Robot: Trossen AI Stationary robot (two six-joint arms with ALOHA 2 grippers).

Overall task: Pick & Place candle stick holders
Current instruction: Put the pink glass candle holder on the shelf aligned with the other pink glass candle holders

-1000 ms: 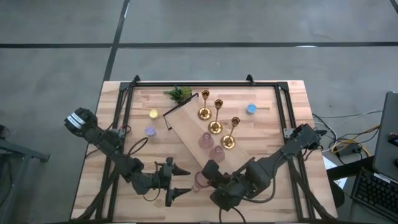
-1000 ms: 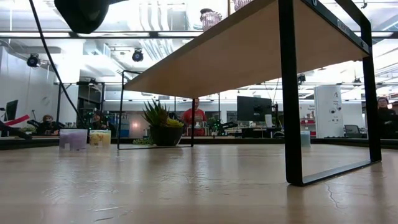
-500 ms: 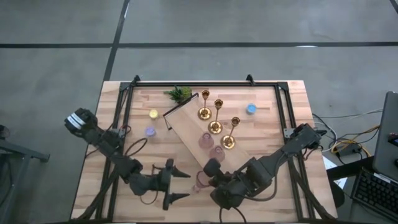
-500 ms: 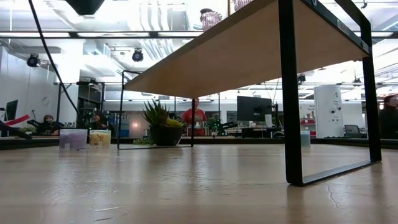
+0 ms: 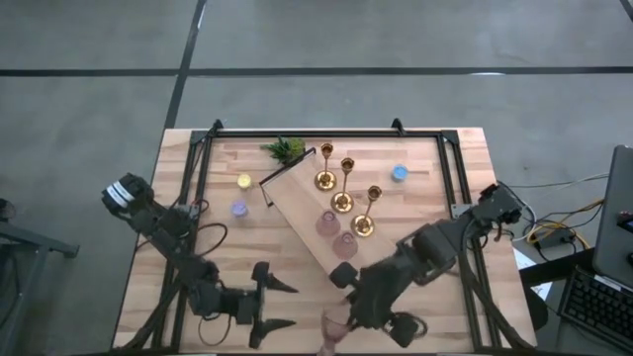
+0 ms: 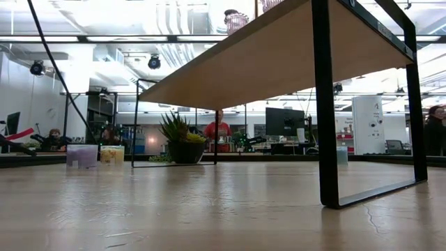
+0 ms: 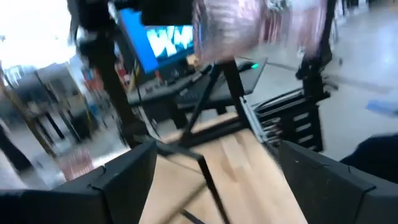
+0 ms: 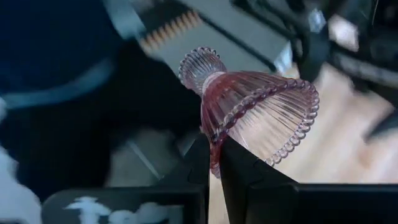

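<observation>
Three gold candlesticks (image 5: pixel 342 201) and two pink glass cups (image 5: pixel 335 233) stand on a raised wooden board (image 5: pixel 295 198). My right gripper (image 5: pixel 341 321) is at the table's near edge, shut on a third pink ribbed glass cup (image 5: pixel 331 338), which also shows in the right wrist view (image 8: pixel 255 106). My left gripper (image 5: pixel 275 307) is open and empty just to its left; its wrist view shows the cup blurred (image 7: pixel 242 25) ahead of the spread fingers. My right gripper pinches the cup's beaded rim (image 8: pixel 212 138) between its two fingertips, the wall standing edge-on between them. The cup is lifted clear and tipped over, its narrow ribbed end (image 8: pixel 200 65) pointing away from the fingers.
The board is the top of a black-framed stand (image 6: pixel 327 104). A green plant sprig (image 5: pixel 285 149), a yellow tealight (image 5: pixel 244 181) and a purple one (image 5: pixel 238 209) lie on the far left of the table, a blue tealight (image 5: pixel 399 173) on the far right. Bare wood lies near the front.
My right gripper has lifted the pink cup higher above the table and carried it toward the near edge, tipping it. My left gripper has also gone toward the near edge, staying open.
</observation>
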